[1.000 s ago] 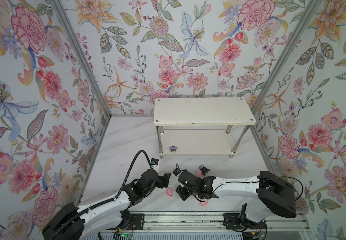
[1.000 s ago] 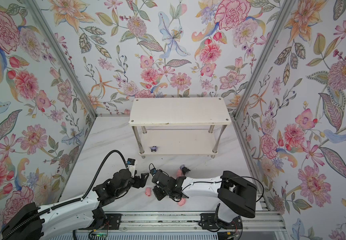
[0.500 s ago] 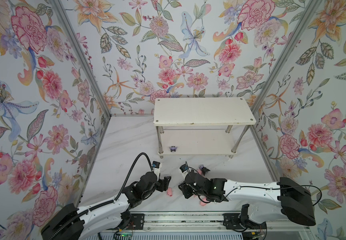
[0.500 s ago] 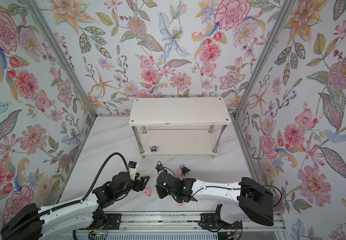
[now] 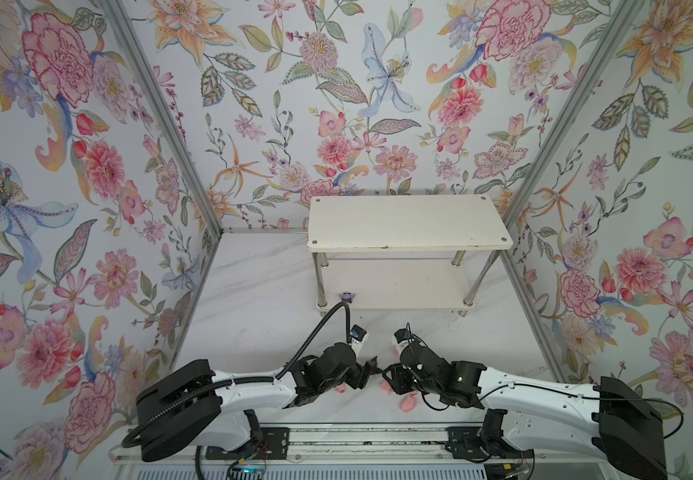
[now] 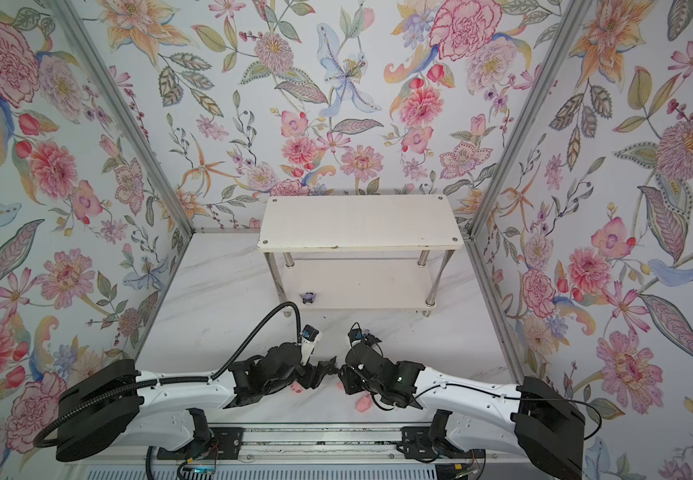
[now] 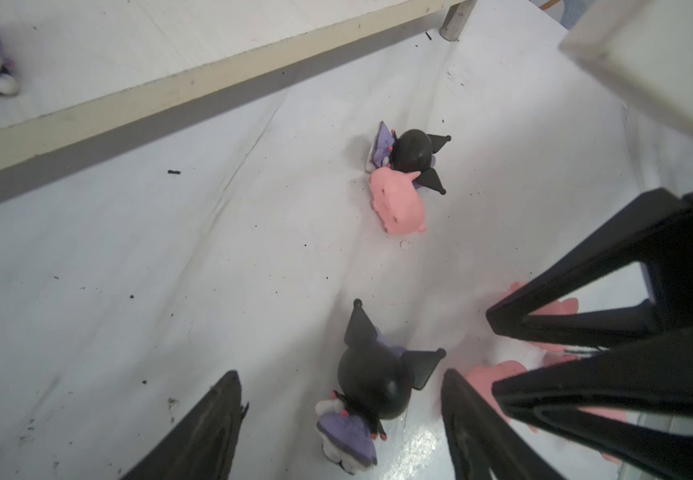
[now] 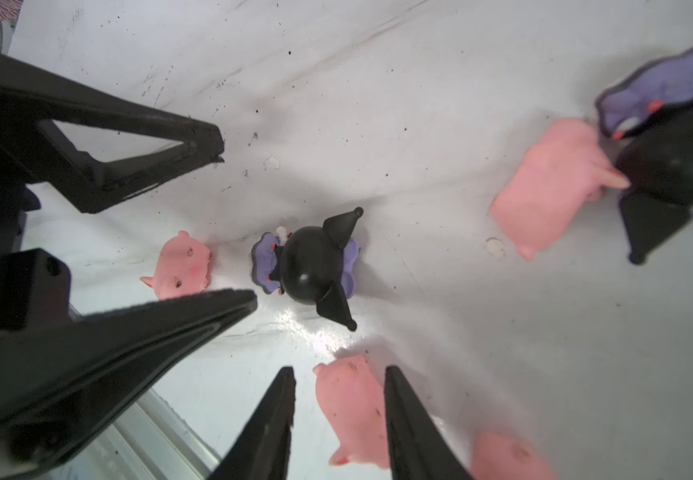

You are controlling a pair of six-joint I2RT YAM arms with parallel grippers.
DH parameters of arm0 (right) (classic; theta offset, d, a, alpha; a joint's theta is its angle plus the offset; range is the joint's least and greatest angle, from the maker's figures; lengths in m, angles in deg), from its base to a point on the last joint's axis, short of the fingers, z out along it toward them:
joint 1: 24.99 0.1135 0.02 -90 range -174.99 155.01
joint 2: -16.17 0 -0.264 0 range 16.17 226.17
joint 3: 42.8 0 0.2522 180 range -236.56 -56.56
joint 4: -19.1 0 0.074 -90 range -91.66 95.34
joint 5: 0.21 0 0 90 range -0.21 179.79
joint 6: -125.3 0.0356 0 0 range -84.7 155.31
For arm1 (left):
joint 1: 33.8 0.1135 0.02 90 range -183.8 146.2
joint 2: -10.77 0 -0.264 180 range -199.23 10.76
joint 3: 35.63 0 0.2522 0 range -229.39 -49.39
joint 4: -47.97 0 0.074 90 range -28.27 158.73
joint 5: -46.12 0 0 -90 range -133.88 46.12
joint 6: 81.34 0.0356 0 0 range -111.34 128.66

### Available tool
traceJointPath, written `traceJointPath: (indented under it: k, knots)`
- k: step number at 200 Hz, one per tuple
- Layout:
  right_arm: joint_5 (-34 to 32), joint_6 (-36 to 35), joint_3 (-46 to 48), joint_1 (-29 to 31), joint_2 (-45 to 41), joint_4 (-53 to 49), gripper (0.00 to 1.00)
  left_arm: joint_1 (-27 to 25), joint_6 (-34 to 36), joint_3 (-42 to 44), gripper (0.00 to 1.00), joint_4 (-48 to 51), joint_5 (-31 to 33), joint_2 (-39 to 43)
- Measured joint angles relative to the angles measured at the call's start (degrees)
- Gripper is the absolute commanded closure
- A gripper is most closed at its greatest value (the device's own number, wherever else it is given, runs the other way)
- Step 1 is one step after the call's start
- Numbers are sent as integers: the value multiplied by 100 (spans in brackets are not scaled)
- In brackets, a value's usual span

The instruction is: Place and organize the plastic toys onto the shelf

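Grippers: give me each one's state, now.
Left gripper: open, a purple figurine between its jaws.
Right gripper: open, a pink pig between its jaws.

No legible text, labels or numbers

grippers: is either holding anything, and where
Nothing held: left gripper is open around a figurine, right gripper open around a pig.

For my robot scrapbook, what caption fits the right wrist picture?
Right gripper, fingers open around a pink pig, with a black-eared figurine nearby.
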Motion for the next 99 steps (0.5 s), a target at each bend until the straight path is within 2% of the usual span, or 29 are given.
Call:
traceJointPath:
  k: [28,68,99]
  knots:
    - [251,66,138,-131,173,282,63,0,175,-87,21,35,164,-83]
    - [540,116,153,-247,479,802,70,-13,302,-125,18,31,337,-85]
    - [745,168,153,-352,702,1137,80,-37,306,7,19,-223,455,-83]
